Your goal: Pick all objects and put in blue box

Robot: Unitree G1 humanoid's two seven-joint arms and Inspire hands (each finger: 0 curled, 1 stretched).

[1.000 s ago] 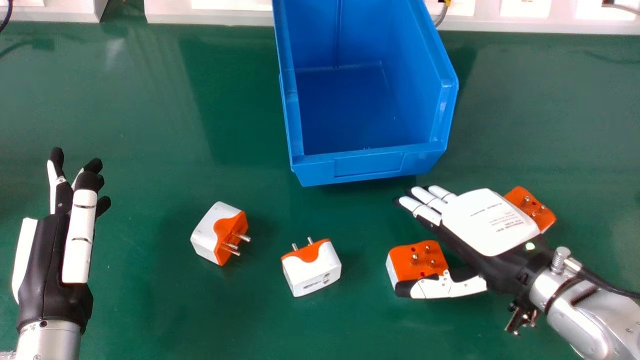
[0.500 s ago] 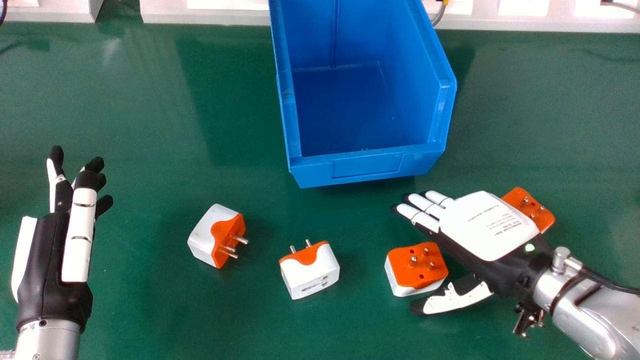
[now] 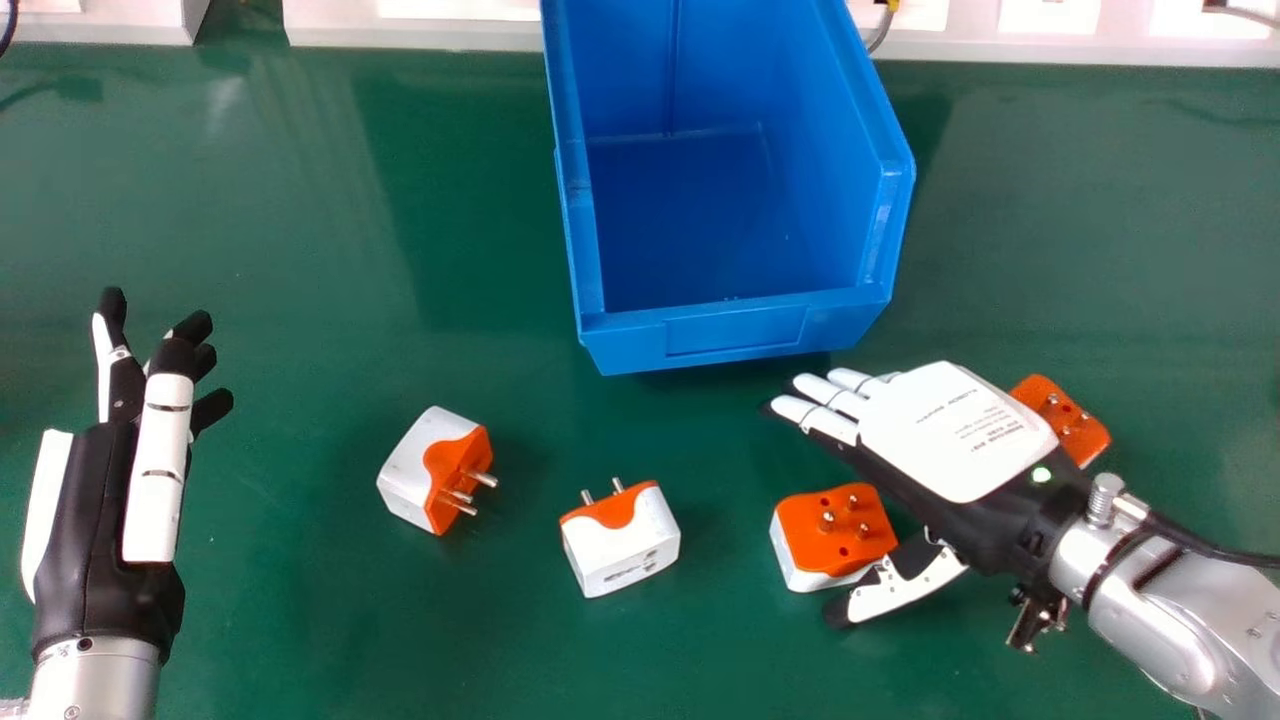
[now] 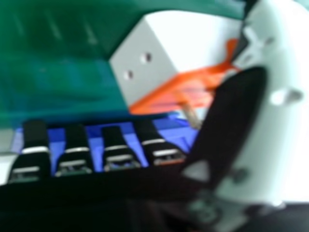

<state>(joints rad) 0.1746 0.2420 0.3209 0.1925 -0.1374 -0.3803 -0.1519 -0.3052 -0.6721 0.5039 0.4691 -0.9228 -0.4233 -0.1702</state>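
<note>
No words, numbers or signs can be read. Small dark print stands on the white plate on the back of the right robot hand. It runs in several short, slanting lines between the fingers and the wrist, too small to make out.

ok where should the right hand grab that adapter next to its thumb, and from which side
I'd pinch the adapter by its white body, thumb on the near side, fingers on the far side. Its pins point up, so a side grip should avoid them. Come from the robot's right, where the right hand is.
</note>
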